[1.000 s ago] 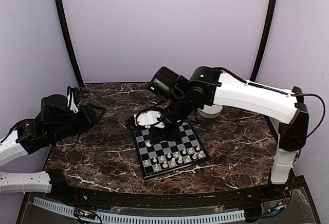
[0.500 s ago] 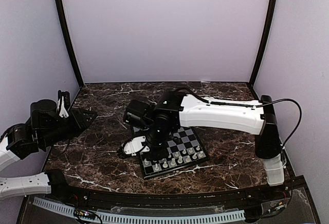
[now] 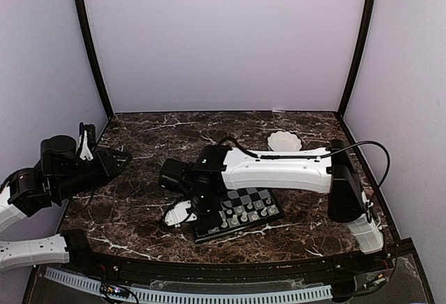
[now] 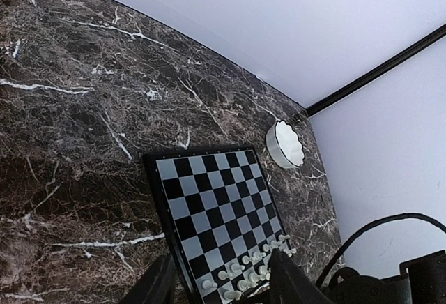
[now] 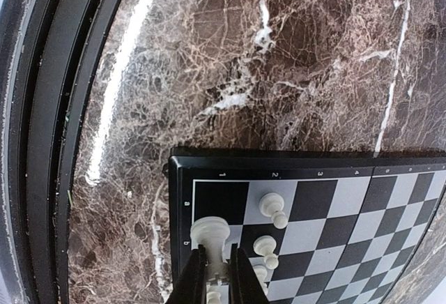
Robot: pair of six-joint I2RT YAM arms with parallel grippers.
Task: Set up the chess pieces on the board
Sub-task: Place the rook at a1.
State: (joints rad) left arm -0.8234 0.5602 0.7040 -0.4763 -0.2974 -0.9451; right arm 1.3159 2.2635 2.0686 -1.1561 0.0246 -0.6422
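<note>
Shows the right end effector [image 5: 216,269] pinched nearly closed on one cream-white chess piece [image 5: 210,238]. Holds it upright over a square at the board [image 5: 334,199] corner nearest the desk [image 5: 230,53] edge, just beside two pieces already standing; cannot tell whether it touches the square. Records the change over the last second: lowered almost straight down to this near-left corner, leaving the arm stretched low and the white scalloped bowl [image 3: 284,140] uncovered behind. Locates the other chess pieces [image 3: 244,212] in the two nearest rows of the board. Shows the left end effector [image 4: 223,284] about half open and empty, drawn back slightly leftward, well apart from the board. Suggests a placement nearly complete: lowering onto the square and releasing should fill this end of the rows.
</note>
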